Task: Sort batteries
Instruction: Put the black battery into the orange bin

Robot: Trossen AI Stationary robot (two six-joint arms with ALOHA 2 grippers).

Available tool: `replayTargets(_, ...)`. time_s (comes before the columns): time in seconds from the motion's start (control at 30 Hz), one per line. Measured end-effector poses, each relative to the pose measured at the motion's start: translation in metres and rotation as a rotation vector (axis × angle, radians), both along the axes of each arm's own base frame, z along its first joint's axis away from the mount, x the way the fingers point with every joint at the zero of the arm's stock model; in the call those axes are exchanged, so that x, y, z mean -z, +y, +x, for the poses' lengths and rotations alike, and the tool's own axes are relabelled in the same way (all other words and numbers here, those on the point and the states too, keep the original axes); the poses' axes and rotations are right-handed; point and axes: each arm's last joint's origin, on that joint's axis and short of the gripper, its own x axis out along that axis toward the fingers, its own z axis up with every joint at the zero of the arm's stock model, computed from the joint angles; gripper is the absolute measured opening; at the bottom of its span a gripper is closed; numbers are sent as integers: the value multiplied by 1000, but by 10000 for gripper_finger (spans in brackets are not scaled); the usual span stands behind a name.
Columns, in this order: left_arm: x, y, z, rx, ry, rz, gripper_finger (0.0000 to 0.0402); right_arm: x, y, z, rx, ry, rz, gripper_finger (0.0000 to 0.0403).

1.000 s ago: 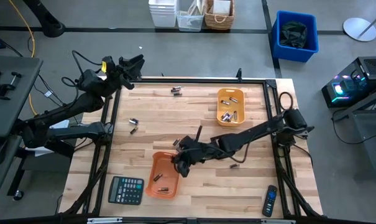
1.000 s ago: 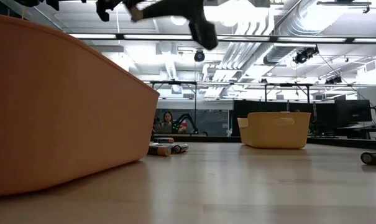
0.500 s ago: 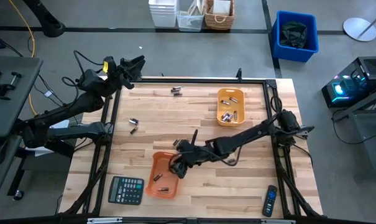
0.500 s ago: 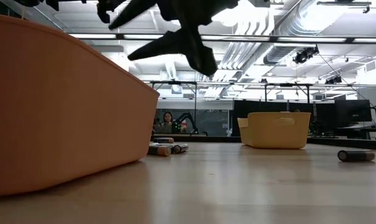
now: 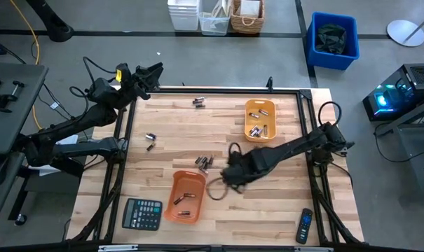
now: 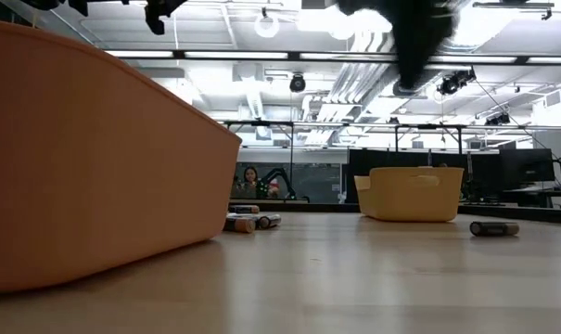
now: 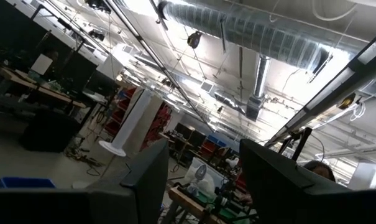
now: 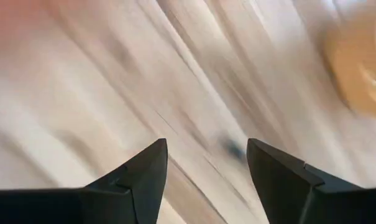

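Overhead, the right gripper (image 5: 224,183) hangs over bare wood just beside the near orange tray (image 5: 183,197), which lies toward the table's (image 5: 289,210) near edge and holds a few batteries (image 5: 179,200). More cells lie in the far orange tray (image 5: 259,119) by the far right corner, a loose cluster (image 5: 204,163) sits mid-table, a pair (image 5: 151,141) toward the left edge and one group (image 5: 197,102) at the far edge. The left gripper (image 5: 153,71) waits beyond the far left corner. Risk, as judged: the cluster is tightly packed, so a pinch could nudge neighbours and set them rolling.

The low view alone shows a single cell (image 6: 494,228) lying on its side on open wood, free to roll, with others (image 6: 248,222) past the tray wall (image 6: 95,158).

The left wrist view shows only ceiling and room; its fingers (image 7: 147,180) stand parted, holding nothing.

The right wrist view confirms wide, empty jaws, fingers (image 8: 138,177) over streaked wood; the blur suggests fast motion, so a mistimed descent is possible.
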Motion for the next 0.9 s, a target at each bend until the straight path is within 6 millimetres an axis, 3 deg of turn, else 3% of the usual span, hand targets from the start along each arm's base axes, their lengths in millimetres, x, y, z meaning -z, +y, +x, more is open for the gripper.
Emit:
replayTargets(0.1, 0, 0, 0, 0, 0, 1, 188, 16, 3, -26, -35, 193, 4, 209)
replayTargets(0.27, 0, 0, 0, 0, 1, 1, 188, 34, -8, -70, 15, 227, 129, 202)
replayTargets(0.47, 0, 0, 0, -1, 2, 2, 188, 22, -33, -110, 110, 148, 147, 201)
replayTargets(0.63, 0, 0, 0, -7, 1, 0, 188, 12, -45, -121, 81, 86, 127, 201)
replayTargets(0.9, 0, 1, 0, -23, -2, -7, 188, 21, -53, -114, -10, 130, 106, 201)
